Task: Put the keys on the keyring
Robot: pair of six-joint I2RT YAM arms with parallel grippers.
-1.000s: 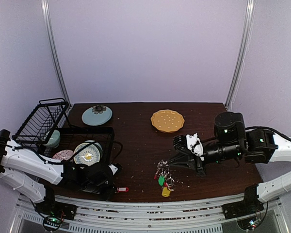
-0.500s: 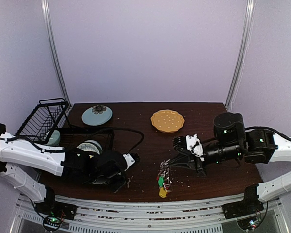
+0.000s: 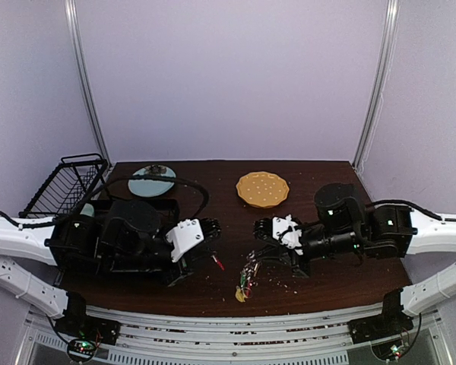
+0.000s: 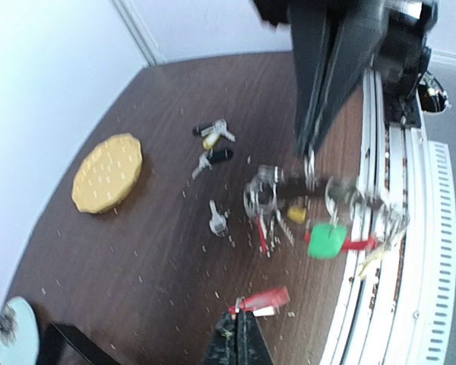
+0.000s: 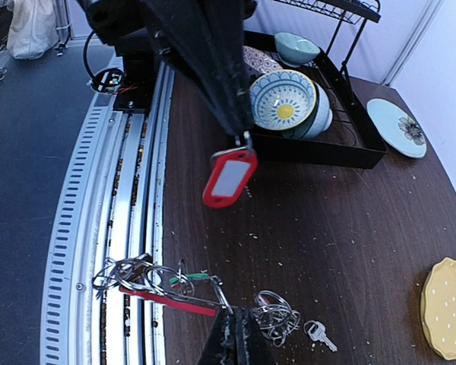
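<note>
My left gripper (image 4: 240, 318) is shut on the small ring of a red key tag (image 4: 264, 299), held above the table; the red tag (image 5: 229, 176) dangles from its tips in the right wrist view. My right gripper (image 5: 235, 315) is shut on the keyring (image 5: 148, 280), a bunch of silver loops with a red curved section (image 5: 163, 299) and a green tag (image 4: 327, 239). From above, the keyring (image 3: 247, 277) hangs just right of the left gripper (image 3: 211, 257). Loose keys lie on the table: a silver one (image 4: 213, 218), a black-headed one (image 4: 213, 156), a small bunch (image 4: 213, 134).
A yellow plate (image 3: 262, 188) and a teal plate (image 3: 152, 179) sit at the back of the table. A black dish rack (image 5: 319, 141) with patterned bowls (image 5: 285, 99) stands at the left. Metal rails (image 5: 114, 198) run along the near edge. Crumbs dot the wood.
My left arm has risen from the front-left and swung toward the centre with the red tag. The right gripper has shifted slightly left, and the keyring swings beneath it.
</note>
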